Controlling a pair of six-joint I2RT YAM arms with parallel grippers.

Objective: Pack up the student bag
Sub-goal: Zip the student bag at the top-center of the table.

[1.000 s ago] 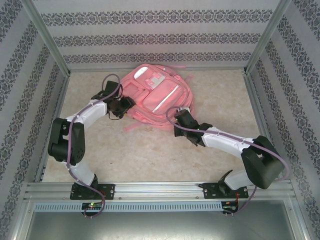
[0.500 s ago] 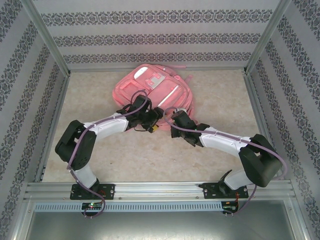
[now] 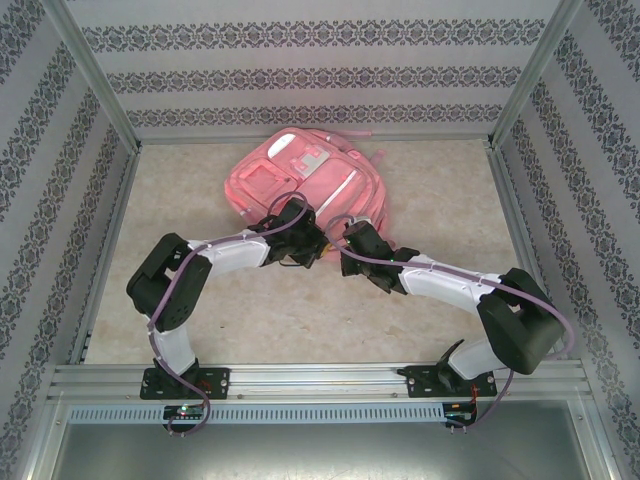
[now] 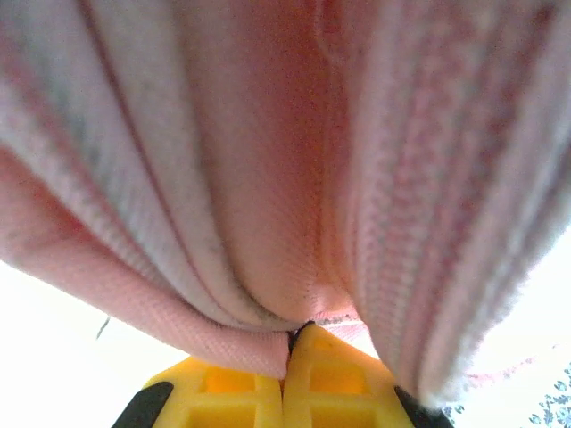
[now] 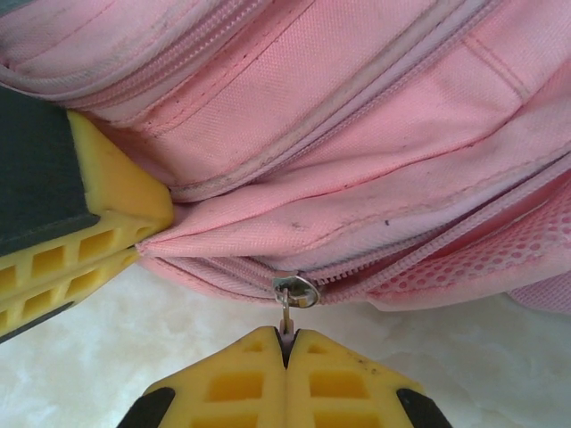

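Unzipping: right gripper [image 5: 285, 337] pinches the zip pull [image 5: 286, 317], left gripper [image 4: 292, 337] seemingly clamps student bag [image 3: 300, 175] fabric; next, a steady pull.

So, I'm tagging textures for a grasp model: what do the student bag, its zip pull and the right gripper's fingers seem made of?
The student bag: woven pink fabric, matte; weave and stitched seams show, with a mesh panel at one side. The zip pull: probably metal; silvery, glinting. The fingers of the right gripper: yellow, matte, moulded with square hollows; plastic or rubber, cannot tell which.
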